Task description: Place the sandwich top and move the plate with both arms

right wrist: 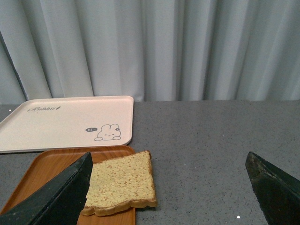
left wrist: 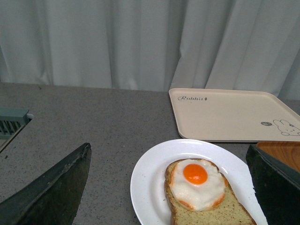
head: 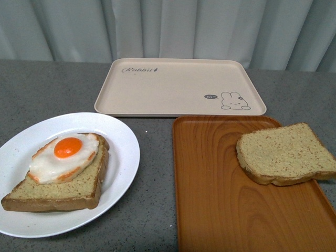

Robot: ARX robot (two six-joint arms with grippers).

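The sandwich top (head: 283, 152) is a plain tan slice lying flat on the right side of the orange tray, its edge overhanging the tray rim; the right wrist view shows the sandwich top (right wrist: 121, 183) too. The white plate (head: 122, 137) sits front left on the grey table, bearing a bread slice with a fried egg (head: 64, 157). My left gripper (left wrist: 168, 149) hovers open above and short of the plate (left wrist: 149, 180), nothing between its fingers. My right gripper (right wrist: 168, 154) is open, with the plain slice beside one finger (right wrist: 61, 192). Neither arm shows in the front view.
A beige rabbit tray (head: 178, 86) lies at the back centre. The orange wood-grain tray (head: 220, 199) fills the front right, close to the plate. A pale curtain hangs behind the table. A grey vent-like edge (left wrist: 11, 123) shows in the left wrist view.
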